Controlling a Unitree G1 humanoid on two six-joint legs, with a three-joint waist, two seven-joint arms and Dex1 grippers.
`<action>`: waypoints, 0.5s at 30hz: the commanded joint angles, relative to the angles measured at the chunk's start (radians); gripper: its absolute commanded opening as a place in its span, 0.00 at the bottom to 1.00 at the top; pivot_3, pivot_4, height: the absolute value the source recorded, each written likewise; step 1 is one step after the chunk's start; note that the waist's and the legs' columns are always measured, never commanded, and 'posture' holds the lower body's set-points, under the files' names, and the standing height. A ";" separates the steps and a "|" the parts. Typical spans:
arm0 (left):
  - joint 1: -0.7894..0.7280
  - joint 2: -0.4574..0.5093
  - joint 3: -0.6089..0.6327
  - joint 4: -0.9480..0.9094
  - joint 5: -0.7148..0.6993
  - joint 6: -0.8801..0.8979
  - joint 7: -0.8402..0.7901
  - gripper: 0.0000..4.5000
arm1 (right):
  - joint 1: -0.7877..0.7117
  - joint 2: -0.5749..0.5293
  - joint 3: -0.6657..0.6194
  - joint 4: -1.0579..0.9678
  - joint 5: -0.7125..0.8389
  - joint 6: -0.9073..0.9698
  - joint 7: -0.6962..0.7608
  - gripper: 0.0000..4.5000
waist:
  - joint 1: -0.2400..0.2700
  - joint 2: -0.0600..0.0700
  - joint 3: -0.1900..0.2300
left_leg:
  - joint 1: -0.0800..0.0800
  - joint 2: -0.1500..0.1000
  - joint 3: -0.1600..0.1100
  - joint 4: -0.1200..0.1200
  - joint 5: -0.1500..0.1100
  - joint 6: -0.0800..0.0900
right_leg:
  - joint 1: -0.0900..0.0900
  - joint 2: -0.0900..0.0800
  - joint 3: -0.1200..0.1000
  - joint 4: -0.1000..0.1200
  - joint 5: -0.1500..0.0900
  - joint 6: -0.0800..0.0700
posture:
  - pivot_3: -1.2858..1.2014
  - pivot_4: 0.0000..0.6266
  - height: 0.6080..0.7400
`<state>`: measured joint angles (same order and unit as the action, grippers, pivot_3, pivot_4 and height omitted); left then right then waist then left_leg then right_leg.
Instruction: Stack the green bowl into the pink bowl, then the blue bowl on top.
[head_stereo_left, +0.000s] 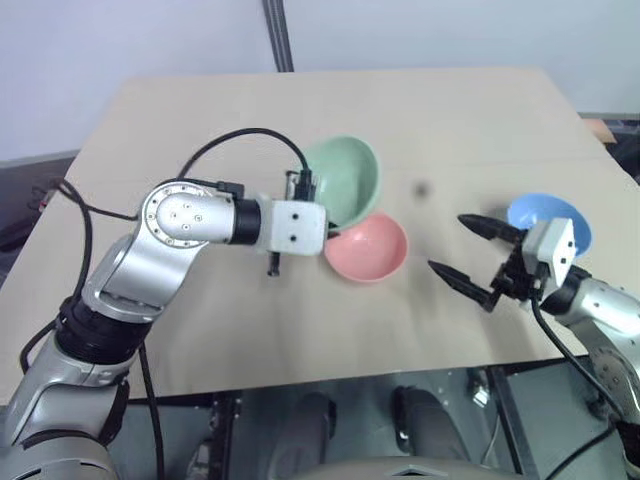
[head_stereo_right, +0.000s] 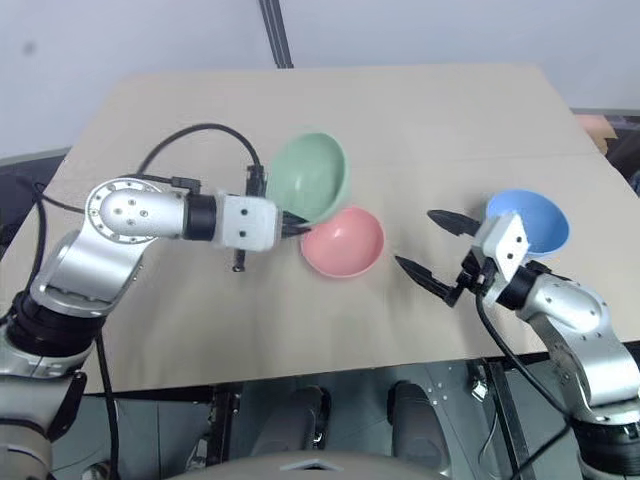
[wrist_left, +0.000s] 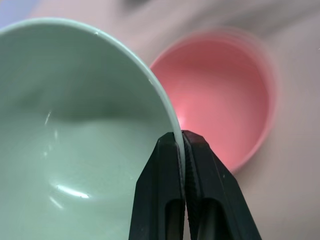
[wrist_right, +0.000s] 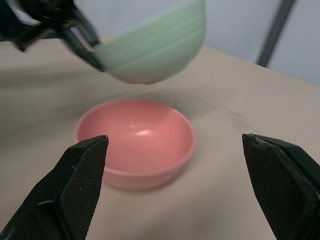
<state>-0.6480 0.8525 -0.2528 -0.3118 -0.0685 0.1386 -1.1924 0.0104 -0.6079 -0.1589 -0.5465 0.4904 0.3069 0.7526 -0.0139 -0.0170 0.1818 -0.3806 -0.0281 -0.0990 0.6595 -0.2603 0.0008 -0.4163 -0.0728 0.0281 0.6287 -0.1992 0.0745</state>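
Tan counter holds our bowls. Our left pincer pinches the green bowl by its rim, tilted in the air just behind the pink bowl mid-counter. Our right pincer gapes wide, empty, beside the blue bowl near the right edge.

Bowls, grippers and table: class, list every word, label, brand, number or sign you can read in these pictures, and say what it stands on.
None: no readable text anywhere.
The green bowl, the pink bowl and the blue bowl are plain.
The left gripper, the right gripper and the table bear no legible marking.
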 joint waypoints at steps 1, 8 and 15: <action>-0.073 -0.020 -0.020 0.103 -0.028 -0.218 -0.109 0.01 | 0.053 -0.007 -0.067 -0.101 0.011 0.006 -0.046 1.00 | 0.000 0.000 0.000 | 0.000 0.000 0.000 0.001 0.000 0.000 | 0.000 0.001 0.000 0.000 0.000 0.000 | 0.52 0.24 1.00; -0.159 -0.058 -0.072 0.255 -0.054 -0.332 -0.275 0.35 | 0.169 -0.012 -0.128 -0.163 0.015 0.011 -0.075 1.00 | -0.002 0.000 0.000 | 0.000 0.000 0.001 0.005 0.000 0.001 | 0.002 0.001 0.000 0.002 0.000 0.000 | 0.52 0.24 1.00; -0.129 -0.045 0.013 0.215 -0.146 -0.151 -0.248 0.72 | 0.168 -0.022 -0.119 -0.131 -0.022 0.023 -0.101 1.00 | -0.003 0.000 0.000 | 0.000 0.000 0.000 0.007 -0.001 0.002 | 0.002 0.001 0.000 0.004 0.000 0.001 | 0.52 0.24 1.00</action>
<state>-0.7790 0.7938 -0.3063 -0.0563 -0.1606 -0.0914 -1.4662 0.1956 -0.6184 -0.2599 -0.6658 0.4817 0.3259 0.6728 -0.0165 -0.0170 0.1818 -0.3803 -0.0278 -0.0987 0.6669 -0.2613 0.0025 -0.4145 -0.0718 0.0285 0.6330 -0.1996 0.0755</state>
